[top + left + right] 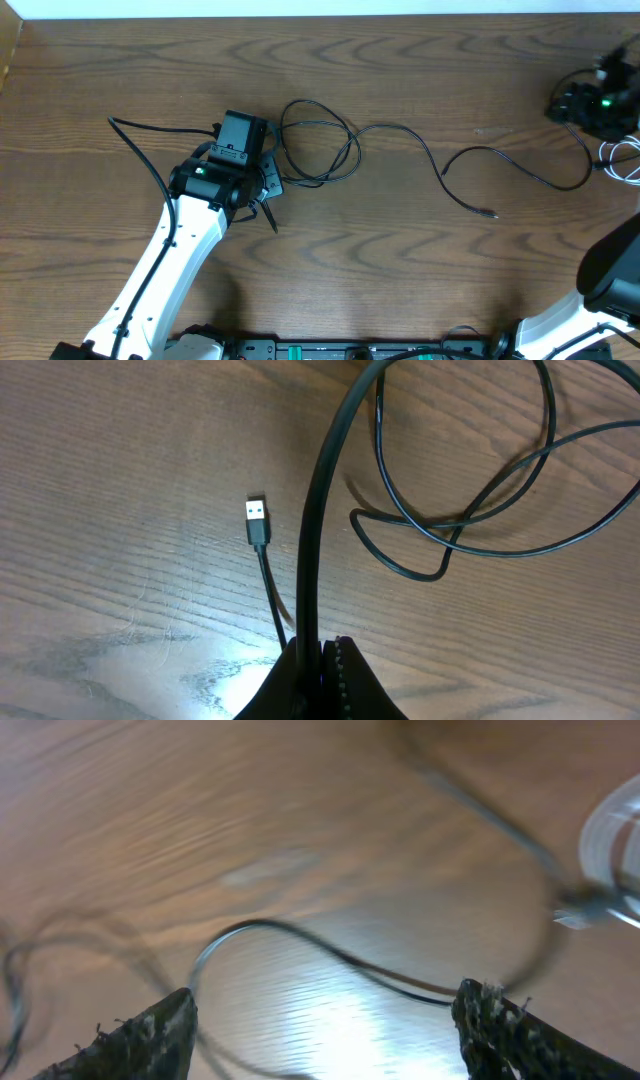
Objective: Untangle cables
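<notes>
A black cable (320, 150) lies in loose loops at the table's middle and trails right to a small plug end (490, 213). My left gripper (268, 190) sits at the loops' left edge and is shut on a black cable (315, 540); a USB plug (258, 520) lies just left of it, and the loops (470, 520) spread ahead to the right. Another black strand (530, 178) curves toward the far right. My right gripper (600, 100) is open above the table, with a black cable (350, 965) lying below between its fingers (325, 1025). A white cable (625, 160) lies at the right edge and also shows, blurred, in the right wrist view (610, 850).
The wood-grain table (420, 290) fills the view. A thicker black arm cable (140, 150) runs from the left arm toward the far left. The right arm's base (610, 270) stands at the lower right corner.
</notes>
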Robot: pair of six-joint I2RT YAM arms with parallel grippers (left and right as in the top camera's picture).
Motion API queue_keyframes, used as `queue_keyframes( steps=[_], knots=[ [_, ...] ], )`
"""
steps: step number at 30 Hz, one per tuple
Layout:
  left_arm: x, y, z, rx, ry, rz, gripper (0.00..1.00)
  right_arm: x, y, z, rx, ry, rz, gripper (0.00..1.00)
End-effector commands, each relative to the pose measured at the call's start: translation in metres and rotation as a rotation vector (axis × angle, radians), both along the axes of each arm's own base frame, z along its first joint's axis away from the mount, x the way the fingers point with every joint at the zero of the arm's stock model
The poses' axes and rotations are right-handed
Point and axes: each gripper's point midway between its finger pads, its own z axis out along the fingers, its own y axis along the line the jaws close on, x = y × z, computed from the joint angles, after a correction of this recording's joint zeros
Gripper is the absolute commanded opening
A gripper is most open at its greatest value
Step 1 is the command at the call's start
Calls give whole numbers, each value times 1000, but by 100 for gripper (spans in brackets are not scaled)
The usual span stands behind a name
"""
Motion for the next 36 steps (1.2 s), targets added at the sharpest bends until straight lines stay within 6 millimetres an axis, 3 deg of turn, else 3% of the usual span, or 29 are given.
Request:
queue_keyframes(
  steps=[1, 4, 7, 11, 16, 19, 25, 29, 36],
  knots=[
    [-3, 1, -5, 18, 14, -20, 8, 10, 71, 15, 20, -78, 344, 84],
    [-3, 1, -5, 18, 14, -20, 8, 9, 98, 9, -9, -46, 408, 86],
    [-3, 1, -5, 18, 14, -20, 8, 3, 118, -4, -13, 41, 306, 82],
    [-3, 1, -5, 19, 14, -20, 8, -15, 150, -41, -3, 164, 157, 76],
    [-3, 1, -5, 18, 15, -20, 8, -30, 158, -85, -115, 220, -41, 70],
    [-3, 1, -5, 18, 15, -20, 8, -27, 158, -99, -166, 177, -130, 57],
    [-3, 1, -6, 19, 16, -20, 8, -22, 163, -117, -159, 109, -269, 54],
    [-3, 1, -6, 19, 17, -20, 8, -14, 167, -129, -132, 43, -266, 54],
    [-3, 1, -6, 19, 17, -20, 8, -20, 167, -142, -125, 46, -270, 53]
  ],
)
